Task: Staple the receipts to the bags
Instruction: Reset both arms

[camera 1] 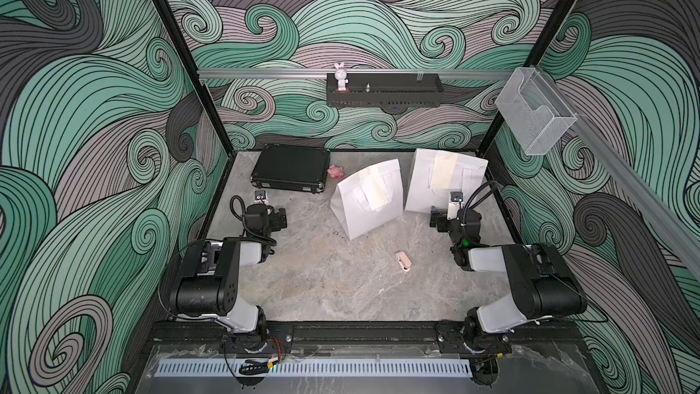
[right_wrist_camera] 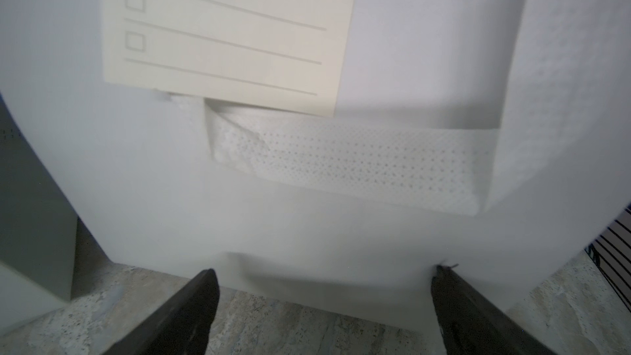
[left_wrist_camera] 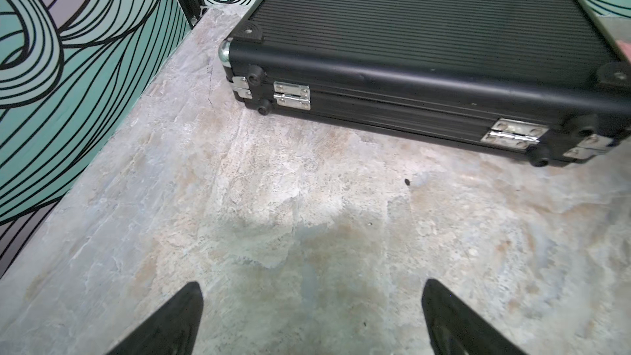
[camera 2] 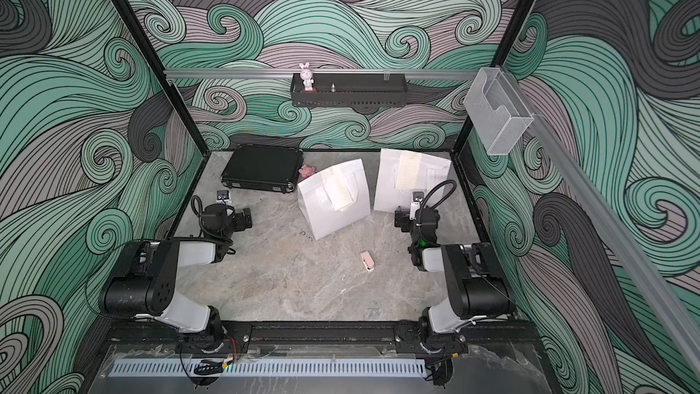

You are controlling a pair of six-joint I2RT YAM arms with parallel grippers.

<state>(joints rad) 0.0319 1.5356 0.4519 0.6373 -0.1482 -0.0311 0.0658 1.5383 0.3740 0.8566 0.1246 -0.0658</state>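
Closest to the lens, at the bottom of both top views, sit the bases of the two black-and-white robot arms (camera 1: 212, 289), each folding up toward mid-frame. At centre-left the left gripper (camera 1: 279, 217) hangs with its black jaws spread wide over the bare grey marbled tabletop (left_wrist_camera: 239, 199). Nothing is between them, and they face the ribbed black hard case (left_wrist_camera: 409, 29).

The right gripper (right_wrist_camera: 322, 273) is likewise spread and empty, its tips at the near edge of the large white paper bag (right_wrist_camera: 102, 165) standing right of centre. A cream lined paper receipt (right_wrist_camera: 232, 29) rests on that bag, its lower edge over the folded white handle (right_wrist_camera: 341, 165). In a top view the second white paper bag (camera 1: 356, 221) stands at an angle at mid-frame with its own cream receipt (camera 1: 375, 191) on its face. Whether either slip is already fastened cannot be told.

The small pink-and-white stapler (camera 1: 402, 261) lies alone on the table below the bags, right of centre, touched by nothing.

The work looks to be at its opening step, fetching the stapler. That calls for one arm, probably the nearer right one, to swing down-frame, straddle the stapler's narrow body and close on it.
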